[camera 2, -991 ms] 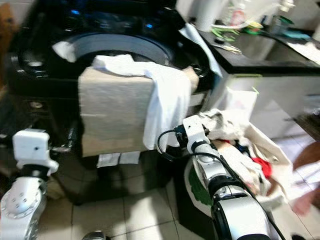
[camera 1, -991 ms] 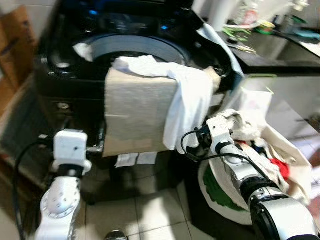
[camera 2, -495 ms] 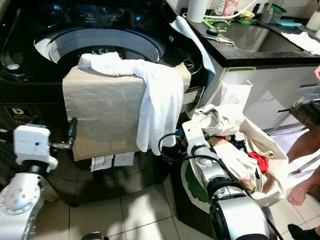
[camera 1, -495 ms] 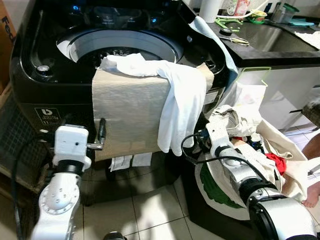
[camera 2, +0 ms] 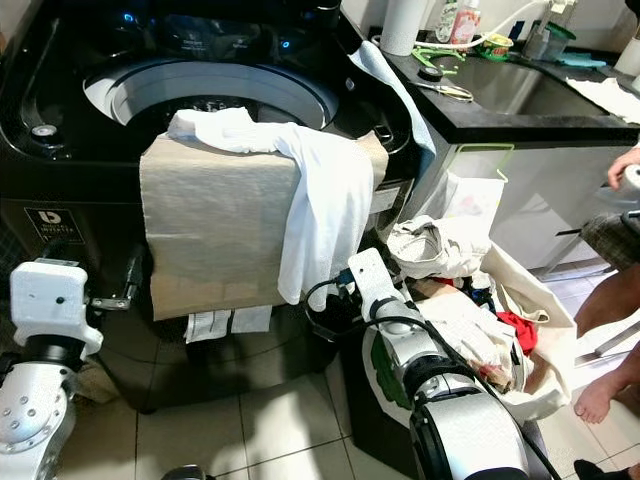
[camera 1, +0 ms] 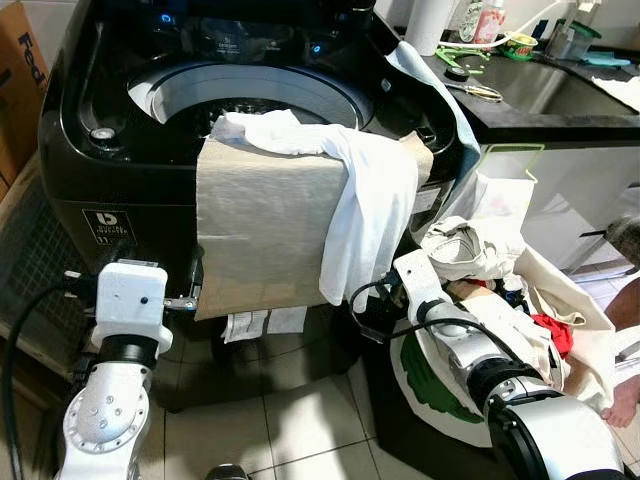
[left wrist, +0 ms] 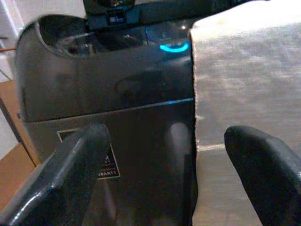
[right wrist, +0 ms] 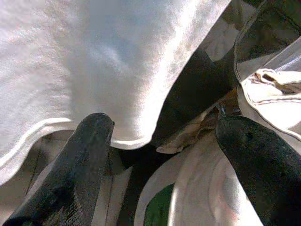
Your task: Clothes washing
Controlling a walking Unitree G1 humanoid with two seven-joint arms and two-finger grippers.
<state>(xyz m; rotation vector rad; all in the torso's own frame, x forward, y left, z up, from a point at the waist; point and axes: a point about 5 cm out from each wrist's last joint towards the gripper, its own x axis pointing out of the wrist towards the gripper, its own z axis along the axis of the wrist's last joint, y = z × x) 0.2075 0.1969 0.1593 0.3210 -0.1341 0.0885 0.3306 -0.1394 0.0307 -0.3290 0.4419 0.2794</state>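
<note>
Left eye view, washing machine (camera 1: pixel 120 190), "DIGITAL INVERTER" label (camera 1: pixel 103 226), "Fed" carton (camera 1: pixel 22 85)

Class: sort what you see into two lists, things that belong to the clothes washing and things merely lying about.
Belongs to the washing:
washing machine
beige cardboard
white garment
laundry bag
left gripper
right gripper

Lying about:
cardboard box
paper towel roll
scissors

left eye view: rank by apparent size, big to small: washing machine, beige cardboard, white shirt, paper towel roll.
1. Washing machine, largest by far.
2. Beige cardboard hanging over its front.
3. White shirt draped on the cardboard, clearly less area.
4. Paper towel roll, smallest; it is cut off by the frame and farther away, so its true size is unsure.
</note>
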